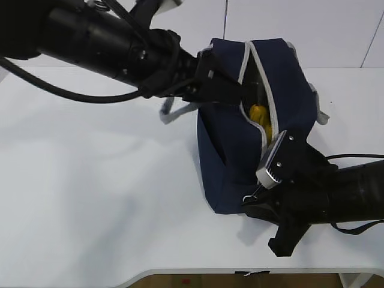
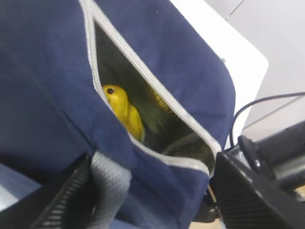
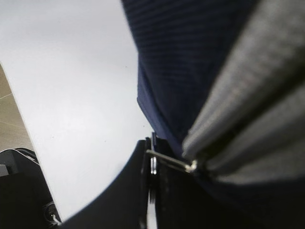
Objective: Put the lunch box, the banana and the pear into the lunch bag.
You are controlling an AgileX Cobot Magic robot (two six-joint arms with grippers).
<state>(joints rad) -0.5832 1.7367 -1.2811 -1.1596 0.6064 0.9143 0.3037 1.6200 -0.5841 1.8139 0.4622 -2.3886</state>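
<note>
The lunch bag (image 1: 240, 138) stands on the table (image 1: 90, 198), right of the middle, its zipper opening facing up. Inside it lies the banana (image 2: 125, 112), near the opening's left edge. The left gripper (image 1: 231, 90) sits at the bag's far left side; the right gripper (image 3: 151, 164) is at the bag's near end, beside the handle (image 3: 248, 119).

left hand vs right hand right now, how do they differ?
The left hand is open at the lunch bag's far end, over its unzipped mouth. The right hand is shut on the ring pull at the near end. The left holds nothing visible. Both are black and close against the bag.
</note>
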